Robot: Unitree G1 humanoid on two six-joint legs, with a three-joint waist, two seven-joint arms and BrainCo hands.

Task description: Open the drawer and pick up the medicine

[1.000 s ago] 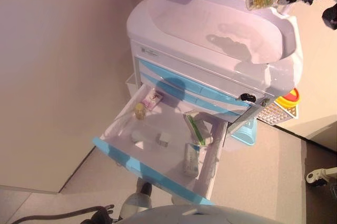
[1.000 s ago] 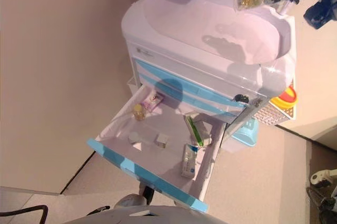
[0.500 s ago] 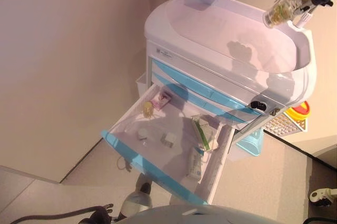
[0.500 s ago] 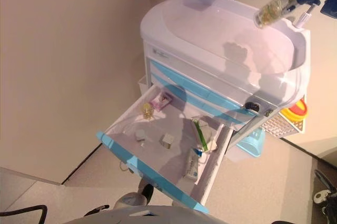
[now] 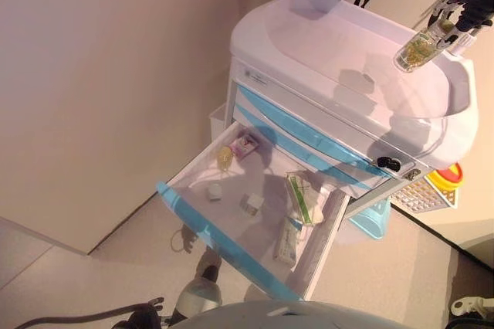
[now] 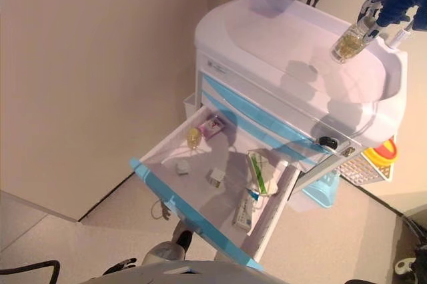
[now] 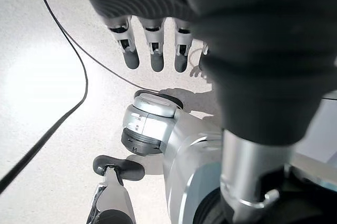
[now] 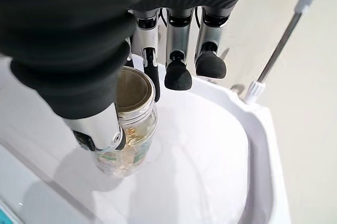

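My right hand (image 5: 465, 3) is at the far right, above the white cart top (image 5: 340, 51). It is shut on a clear medicine bottle (image 5: 417, 47) of yellow capsules, which hangs tilted over the top's right end. In the right wrist view the thumb (image 8: 97, 124) and a finger pinch the bottle (image 8: 129, 134) near its gold lid, above the white tray. The cart's lowest drawer (image 5: 231, 171), with a blue front (image 5: 212, 236), stands pulled out. My left hand (image 7: 152, 50) hangs over the floor with straight fingers and holds nothing.
In the drawer lie a small yellow bottle (image 5: 225, 157), a pink box (image 5: 245, 144), two small white items (image 5: 214, 191), a green-striped box (image 5: 301, 198) and a long pack (image 5: 285, 240). A yellow-red container (image 5: 446, 177) and a light blue bin (image 5: 376, 217) hang on the cart's right. A wall is on the left.
The camera has moved, so the cart sits further right in the picture. My right hand has come a little lower over the cart top, and the bottle is tipped more upright.
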